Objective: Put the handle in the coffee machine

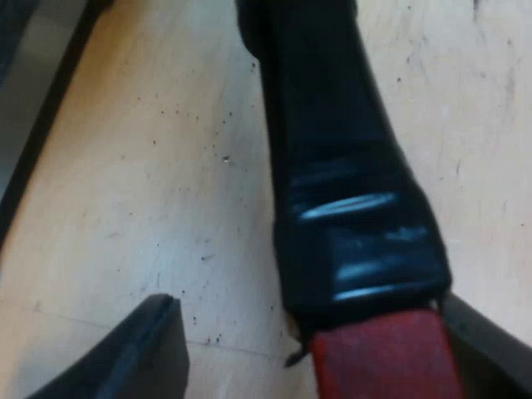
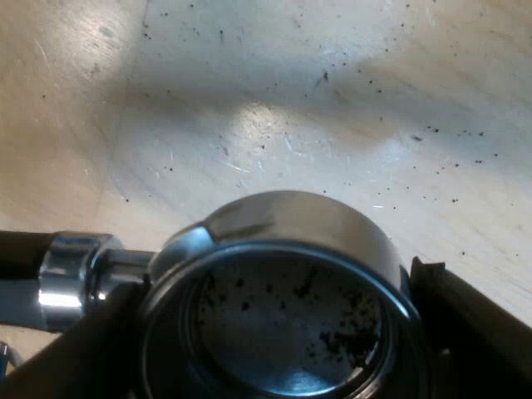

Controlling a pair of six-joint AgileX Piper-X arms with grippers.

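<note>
- Our right gripper (image 2: 274,324) clamps the holder (image 2: 299,220) between its fingers.
- Our left gripper (image 1: 307,332) straddles the handle (image 1: 341,166), fingers spread, loose.
- Handover step, we reckon; next, close our left gripper on the handle.

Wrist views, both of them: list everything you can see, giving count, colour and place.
metal holder: one, silver, dark coffee specks inside its bowl, over the table
handle: one, black ending in red, over the table
table: one, pale wood, dotted with coffee grounds, under everything
dark strip: one, black, along the table's edge; cannot tell what it is
left gripper: one, black, open, a finger on each side of the handle's red end
right gripper: one, black, shut on the metal holder's bowl, a finger against each side
</note>
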